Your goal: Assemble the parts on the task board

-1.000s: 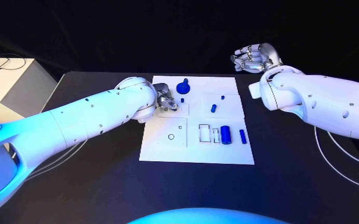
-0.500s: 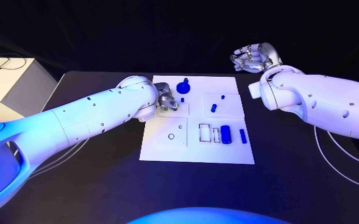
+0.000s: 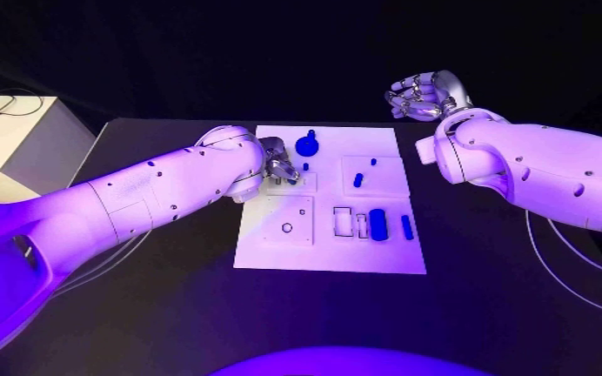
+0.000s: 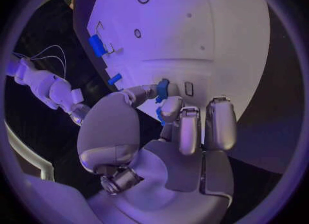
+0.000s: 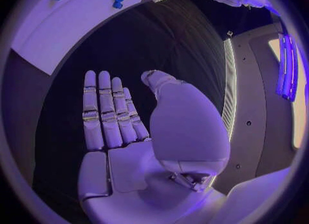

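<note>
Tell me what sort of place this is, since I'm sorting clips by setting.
Probably a robot lab or demo stage: a black table against a dark backdrop, a white task board with small blue parts, and a white cabinet beside the table.

white task board (image 3: 329,250), blue parts (image 3: 377,224), prob. black table (image 3: 477,254)

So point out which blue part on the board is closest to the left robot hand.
The small blue part pinched in the left robot hand itself; the round-topped piece and the bars on the task board lie apart from it.
</note>
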Robot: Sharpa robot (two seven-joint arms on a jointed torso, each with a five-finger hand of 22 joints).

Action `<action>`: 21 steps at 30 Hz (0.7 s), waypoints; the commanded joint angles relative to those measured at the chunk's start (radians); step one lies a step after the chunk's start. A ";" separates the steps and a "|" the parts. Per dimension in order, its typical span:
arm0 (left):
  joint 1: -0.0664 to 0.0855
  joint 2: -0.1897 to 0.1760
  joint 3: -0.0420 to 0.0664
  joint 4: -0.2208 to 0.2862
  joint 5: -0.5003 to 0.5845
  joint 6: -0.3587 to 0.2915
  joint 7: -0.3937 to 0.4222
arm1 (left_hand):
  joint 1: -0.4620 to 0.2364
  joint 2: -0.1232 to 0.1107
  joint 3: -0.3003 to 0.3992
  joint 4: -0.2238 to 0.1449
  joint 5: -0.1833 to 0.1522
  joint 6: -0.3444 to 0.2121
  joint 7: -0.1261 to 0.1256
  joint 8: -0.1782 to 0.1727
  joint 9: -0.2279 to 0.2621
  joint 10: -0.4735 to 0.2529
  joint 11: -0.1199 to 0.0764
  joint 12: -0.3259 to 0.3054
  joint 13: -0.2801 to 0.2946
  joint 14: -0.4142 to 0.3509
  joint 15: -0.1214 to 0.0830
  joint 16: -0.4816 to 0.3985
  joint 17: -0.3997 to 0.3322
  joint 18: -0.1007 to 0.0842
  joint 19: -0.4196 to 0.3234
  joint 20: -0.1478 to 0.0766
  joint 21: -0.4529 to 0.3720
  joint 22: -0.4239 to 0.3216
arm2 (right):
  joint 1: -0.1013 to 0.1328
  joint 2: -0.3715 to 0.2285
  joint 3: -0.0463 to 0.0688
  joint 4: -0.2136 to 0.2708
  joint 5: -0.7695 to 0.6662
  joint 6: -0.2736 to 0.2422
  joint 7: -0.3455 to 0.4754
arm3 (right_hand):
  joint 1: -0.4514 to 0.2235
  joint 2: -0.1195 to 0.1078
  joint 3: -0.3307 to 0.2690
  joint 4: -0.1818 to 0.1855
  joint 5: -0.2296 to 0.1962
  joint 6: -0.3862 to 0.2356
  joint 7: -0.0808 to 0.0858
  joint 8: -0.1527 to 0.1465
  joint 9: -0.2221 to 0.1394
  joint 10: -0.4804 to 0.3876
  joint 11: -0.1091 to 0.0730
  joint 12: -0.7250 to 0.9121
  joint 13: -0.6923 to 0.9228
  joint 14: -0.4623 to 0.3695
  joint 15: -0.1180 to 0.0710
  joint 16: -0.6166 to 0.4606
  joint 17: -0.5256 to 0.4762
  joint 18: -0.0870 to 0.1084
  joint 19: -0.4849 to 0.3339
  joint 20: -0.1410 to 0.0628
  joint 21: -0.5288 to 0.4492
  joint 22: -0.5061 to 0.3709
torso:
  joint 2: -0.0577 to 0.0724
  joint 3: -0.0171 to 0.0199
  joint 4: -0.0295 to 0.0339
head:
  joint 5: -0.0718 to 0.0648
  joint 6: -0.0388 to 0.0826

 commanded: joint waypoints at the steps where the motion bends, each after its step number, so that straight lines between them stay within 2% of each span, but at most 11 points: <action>1: -0.015 0.009 -0.010 -0.002 0.012 0.053 -0.009 | -0.007 0.001 0.035 -0.044 -0.007 0.039 -0.036 -0.003 0.171 0.006 -0.005 0.007 0.002 0.104 -0.006 0.003 0.263 -0.011 0.004 -0.001 0.004 0.001 | 0.000 0.001 0.000 0.001 -0.007 0.015 0.007 | -0.012 0.003 -0.008 0.002 0.004 -0.006 0.021 -0.004 -0.002 -0.002 0.002 -0.003 -0.003 -0.009 0.000 -0.004 -0.002 0.013 -0.009 0.001 -0.003 -0.004 | 0.000 -0.0004 0.0002 | 0.000 -0.003; 5: -0.015 0.010 -0.010 -0.003 0.012 0.053 -0.009 | -0.008 0.000 0.022 -0.039 -0.009 0.040 -0.037 -0.004 0.170 0.005 -0.005 0.007 0.001 0.104 -0.007 0.003 0.263 -0.012 0.005 -0.002 0.004 0.001 | 0.000 0.001 0.000 0.000 -0.007 0.015 0.007 | -0.012 0.003 -0.008 0.002 0.004 -0.006 0.021 -0.004 -0.002 -0.002 0.002 -0.003 -0.003 -0.009 0.000 -0.004 -0.002 0.013 -0.009 0.001 -0.003 -0.004 | 0.000 -0.0003 0.0009 | -0.001 -0.004; 8: -0.015 0.011 -0.010 -0.004 0.012 0.054 -0.009 | -0.010 -0.002 0.000 -0.030 -0.010 0.044 -0.038 -0.006 0.169 0.004 -0.006 0.007 0.001 0.104 -0.008 0.003 0.263 -0.012 0.005 -0.003 0.003 0.001 | 0.000 0.001 0.000 0.000 -0.007 0.015 0.007 | -0.012 0.003 -0.008 0.002 0.004 -0.006 0.021 -0.004 -0.002 -0.002 0.002 -0.003 -0.003 -0.009 0.000 -0.004 -0.002 0.013 -0.009 0.001 -0.003 -0.004 | -0.001 -0.0001 0.0008 | -0.001 -0.005; 10: -0.015 0.011 -0.010 -0.005 0.012 0.054 -0.010 | -0.010 -0.003 -0.045 -0.012 -0.012 0.050 -0.039 -0.009 0.167 0.003 -0.007 0.008 0.003 0.104 -0.009 0.003 0.263 -0.012 0.006 -0.004 0.002 0.001 | 0.000 0.001 0.000 0.001 -0.007 0.014 0.007 | -0.012 0.003 -0.008 0.002 0.004 -0.006 0.021 -0.004 -0.002 -0.002 0.002 -0.003 -0.003 -0.009 0.000 -0.004 -0.002 0.013 -0.009 0.001 -0.003 -0.004 | -0.001 -0.0002 0.0001 | -0.001 -0.006; 21: -0.014 0.016 -0.010 -0.011 0.011 0.054 -0.010 | -0.007 -0.005 -0.112 0.017 -0.014 0.055 -0.039 -0.015 0.164 0.001 -0.007 0.009 0.003 0.104 -0.009 0.003 0.263 -0.012 0.007 -0.005 0.001 0.002 | 0.000 0.001 0.000 0.001 -0.007 0.014 0.009 | -0.012 0.003 -0.009 0.002 0.004 -0.005 0.021 -0.005 -0.002 -0.002 0.002 -0.002 -0.004 -0.012 0.001 -0.007 -0.003 0.013 -0.011 0.002 -0.004 -0.007 | -0.001 -0.0002 0.0004 | -0.002 -0.006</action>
